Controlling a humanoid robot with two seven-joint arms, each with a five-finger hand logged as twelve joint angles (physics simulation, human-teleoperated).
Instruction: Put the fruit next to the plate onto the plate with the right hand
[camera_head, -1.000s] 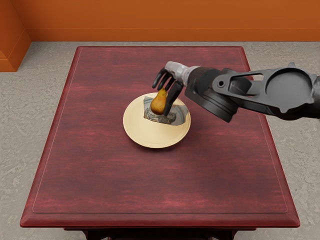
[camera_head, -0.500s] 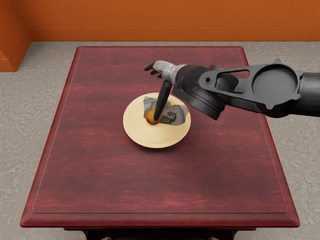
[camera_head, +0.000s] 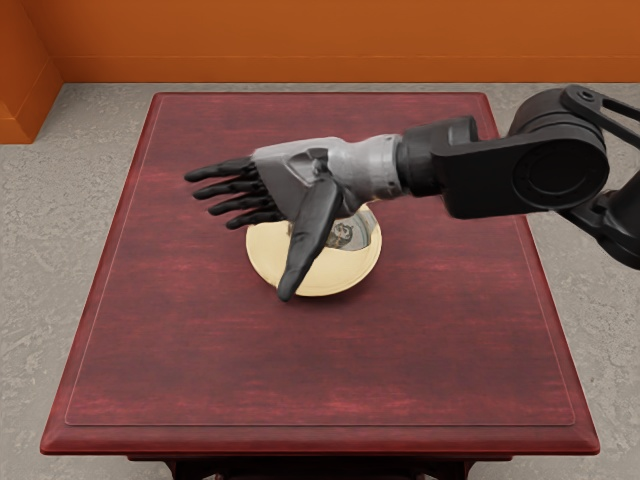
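The fruit itself does not show anywhere in the head view; it may lie hidden under the hand, on the part of the plate that the hand covers, but that cannot be told from here. The plate (camera_head: 345, 265), round and cream-coloured, sits on the counter (camera_head: 200, 350), and only its near and right parts are in sight. On its far right side a grey patterned patch (camera_head: 347, 234) peeks out just beside the wrist. The right hand (camera_head: 290, 185) hangs above the plate's far left portion, palm turned toward the viewer's side and flat. Its four dark fingers (camera_head: 225, 190) are stretched out straight and spread a little apart, pointing away from the plate to the left, past its rim and over bare wood. The thumb (camera_head: 305, 240) reaches down across the plate's face, its tip near the plate's near left rim. The fingers grasp nothing. The grey wrist leads back to the right of the plate into the dark forearm (camera_head: 500, 165), which enters from the right edge. Beyond the counter, behind the plate, lie a grey floor (camera_head: 70, 250) and an orange wall (camera_head: 320, 40).
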